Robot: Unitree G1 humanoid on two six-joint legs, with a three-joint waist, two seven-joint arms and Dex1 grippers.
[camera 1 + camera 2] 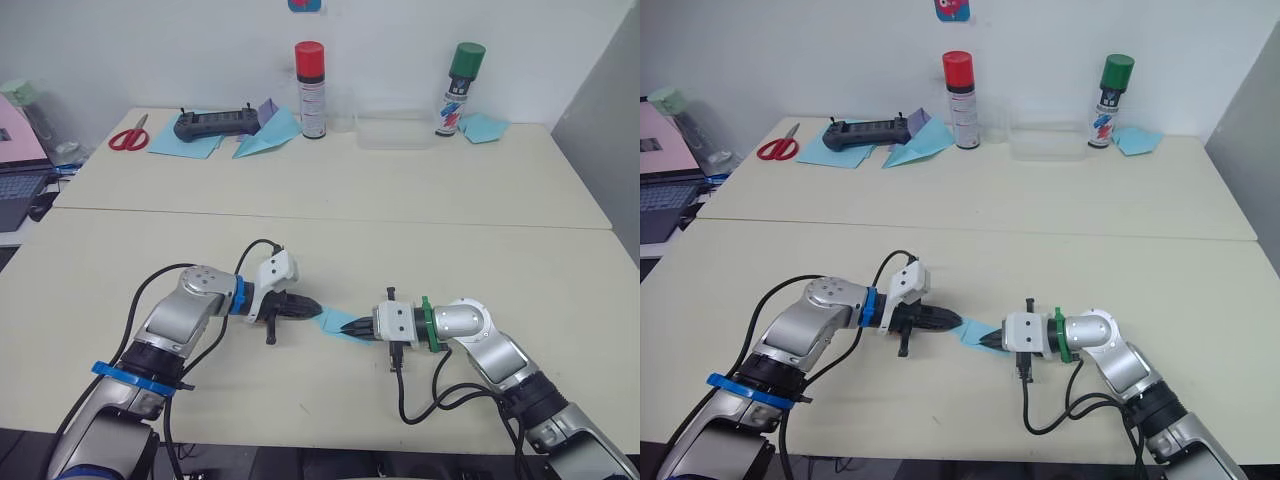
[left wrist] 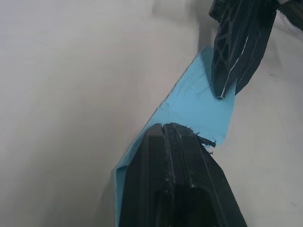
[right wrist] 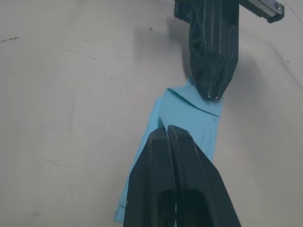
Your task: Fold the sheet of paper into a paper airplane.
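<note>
Left eye view gives you both arms low over the near counter, their tips facing each other across a small folded piece of light-blue paper. Your left end effector has its two black fingers pressed together on one end of the sheet of paper, and your right end effector is pinched shut on the opposite end. The wrist views confirm it: each pair of fingers lies closed over the blue paper, which sits flat on the counter as a narrow, layered strip with a crease across it. The paper lies between the two tips, around the middle of the counter's front section. Well apart, along the back wall, you see red scissors, a black controller resting on blue sheets, a blue dart-shaped plane, a red-capped spray can, a clear tray, a green-capped spray can and another folded blue paper. Nothing stands between the arms and the paper.
</note>
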